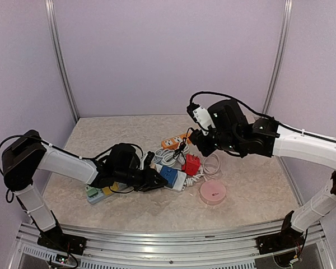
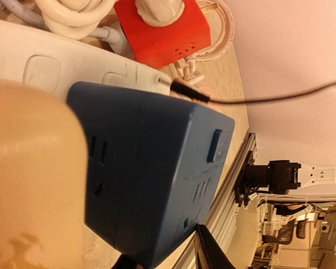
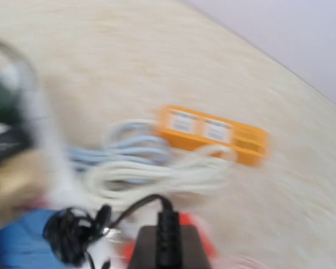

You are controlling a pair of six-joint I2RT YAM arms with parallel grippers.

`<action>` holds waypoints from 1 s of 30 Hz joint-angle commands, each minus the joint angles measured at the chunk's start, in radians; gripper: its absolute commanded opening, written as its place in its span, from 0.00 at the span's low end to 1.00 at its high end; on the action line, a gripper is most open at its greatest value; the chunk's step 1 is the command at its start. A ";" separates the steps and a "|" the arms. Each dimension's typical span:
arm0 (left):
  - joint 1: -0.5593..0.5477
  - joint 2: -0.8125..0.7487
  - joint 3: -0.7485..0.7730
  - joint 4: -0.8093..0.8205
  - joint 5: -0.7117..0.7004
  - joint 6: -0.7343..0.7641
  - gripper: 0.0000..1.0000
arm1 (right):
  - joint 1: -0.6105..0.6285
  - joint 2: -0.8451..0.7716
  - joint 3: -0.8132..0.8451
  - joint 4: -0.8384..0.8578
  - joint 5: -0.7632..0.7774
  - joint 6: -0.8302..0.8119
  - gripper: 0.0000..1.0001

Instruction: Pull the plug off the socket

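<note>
Top external view: left pincer (image 1: 152,180) opens beside the blue socket cube (image 1: 169,175) on the white power strip. Right pincer (image 1: 202,147), held above, appears clamped on the black plug (image 3: 165,246), clear of that socket. Lifting higher could snag its dangling cord (image 1: 182,147) on the red cube (image 1: 191,163).

**Crowded middle, open sides**
You have free tabletop (image 1: 257,185) at the right and far left. In the middle the blue cube (image 1: 169,175), red cube (image 1: 191,163), orange strip (image 1: 175,141), coiled cables (image 1: 167,157) and pink disc (image 1: 213,192) lie close together. The cable (image 1: 182,147) of the black plug (image 3: 162,255) hangs from the raised right claw (image 1: 201,147) over them.
</note>
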 commanded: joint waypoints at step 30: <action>0.582 -0.702 0.182 -0.779 -0.161 0.586 0.99 | -0.930 -0.080 -0.383 0.084 -0.138 0.161 0.00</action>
